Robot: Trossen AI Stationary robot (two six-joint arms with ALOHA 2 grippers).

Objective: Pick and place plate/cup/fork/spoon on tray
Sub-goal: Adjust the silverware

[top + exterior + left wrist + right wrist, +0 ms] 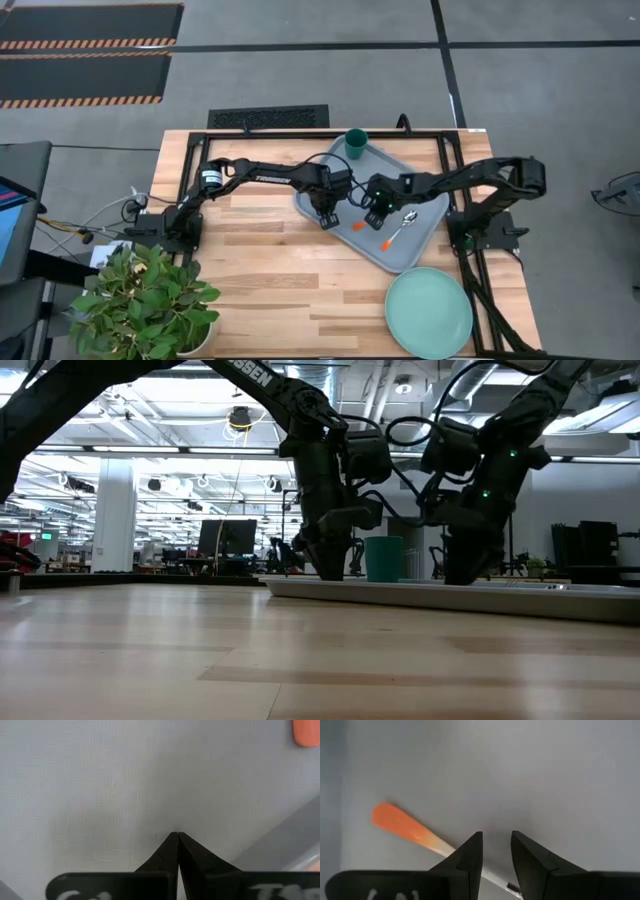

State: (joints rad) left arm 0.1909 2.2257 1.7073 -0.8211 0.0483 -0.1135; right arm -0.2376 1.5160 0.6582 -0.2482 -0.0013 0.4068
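Reaching in from opposite sides, both arms are seen low over the tray (400,255), which lies tilted on the wooden tabletop (270,280). The left gripper (329,219) is placed at the tray's near-left edge; in the left wrist view its fingers (167,855) are pressed together with no gap, nothing is held between them, and only bare tray surface and a cut-off orange handle tip are shown beyond them. The right gripper (374,218) is placed just beside it over the tray's middle; in the right wrist view its fingers (470,852) are parted by a narrow gap, and a silver shaft with an orange handle is seen running under them, its working end hidden behind the fingers.

From above, two orange-handled utensils are found on the tray. The spoon (397,233) lies just beside the right gripper, its rounded bowl visible. The fork (358,226) is mostly covered between the two grippers, so that only an orange end can be made out and its tines cannot be seen.

The cup (356,145) stands upright in the tray's far corner. The plate (429,313) rests on the tabletop, off the tray, by its near corner. In the low view the utensils are hidden behind the tray's rim.
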